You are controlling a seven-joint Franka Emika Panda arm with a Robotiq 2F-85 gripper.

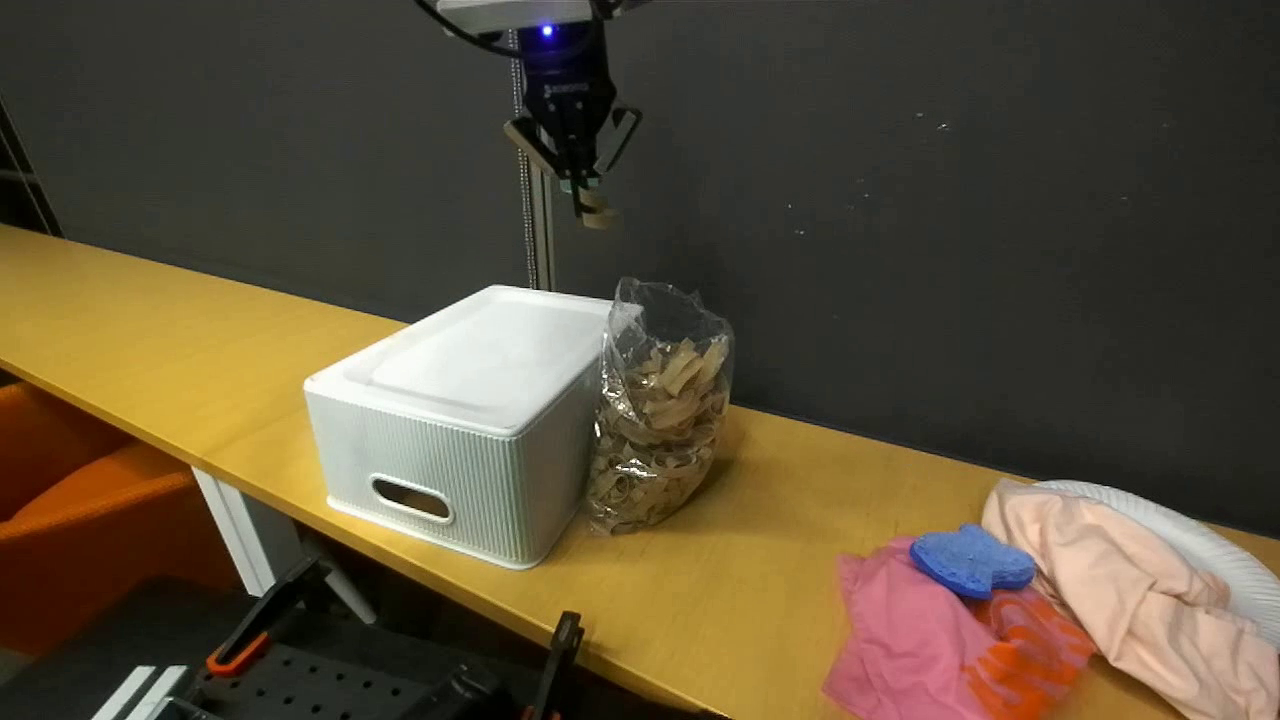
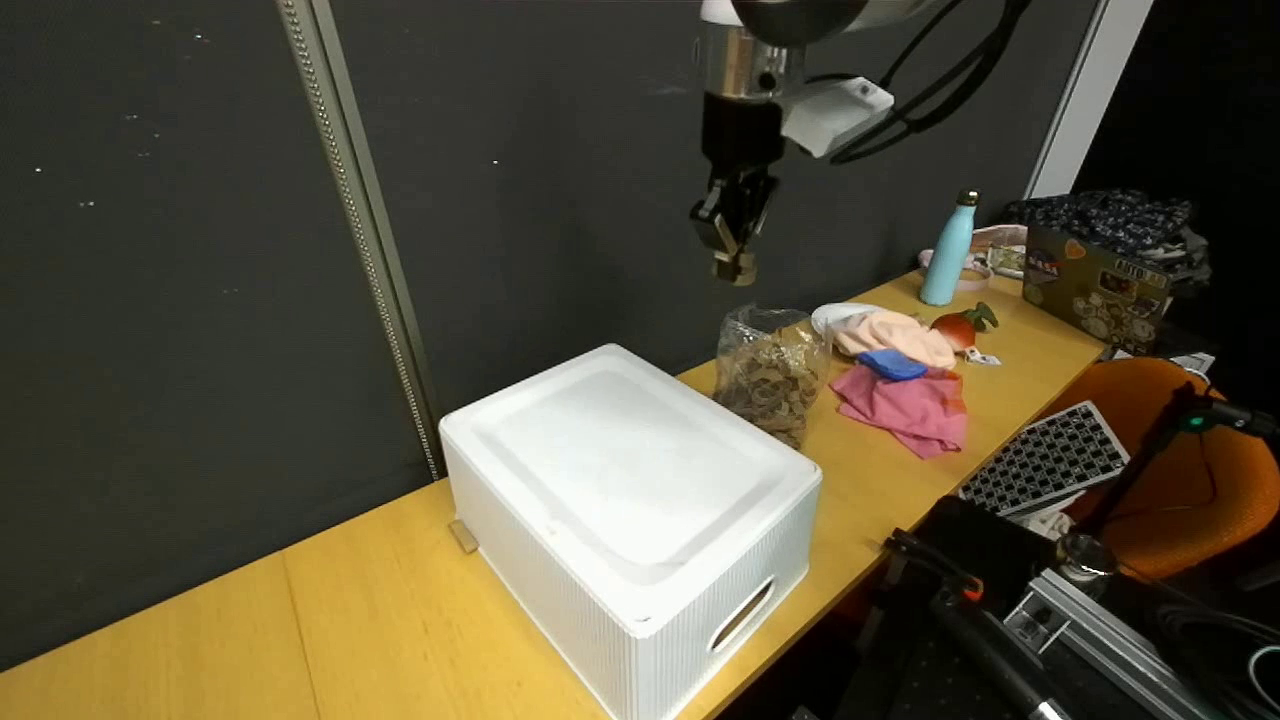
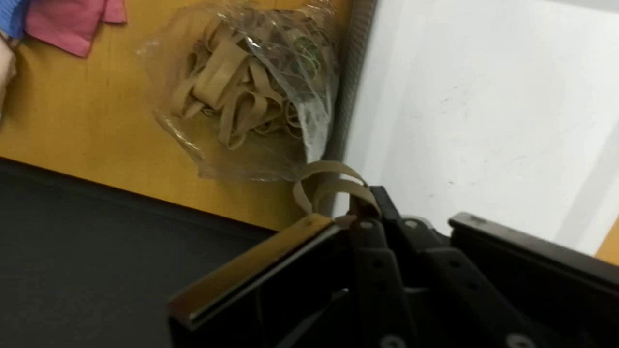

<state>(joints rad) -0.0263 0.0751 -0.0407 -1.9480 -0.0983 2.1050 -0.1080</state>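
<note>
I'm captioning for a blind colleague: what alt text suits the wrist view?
The tool is shut on a curled tan band. Beyond it, a clear bag of similar bands sits on a wooden table beside a white box, with pink cloth at upper left.

Rubber band [image 3: 333,167] end hidden at fingers [image 3: 370,239] – white plate [image 1: 1232,562] cropped in an exterior view, part-hidden by peach cloth [image 1: 1130,575].

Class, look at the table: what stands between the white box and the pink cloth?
A clear bag of tan bands stands there, beside the white box; both exterior views show it.
</note>
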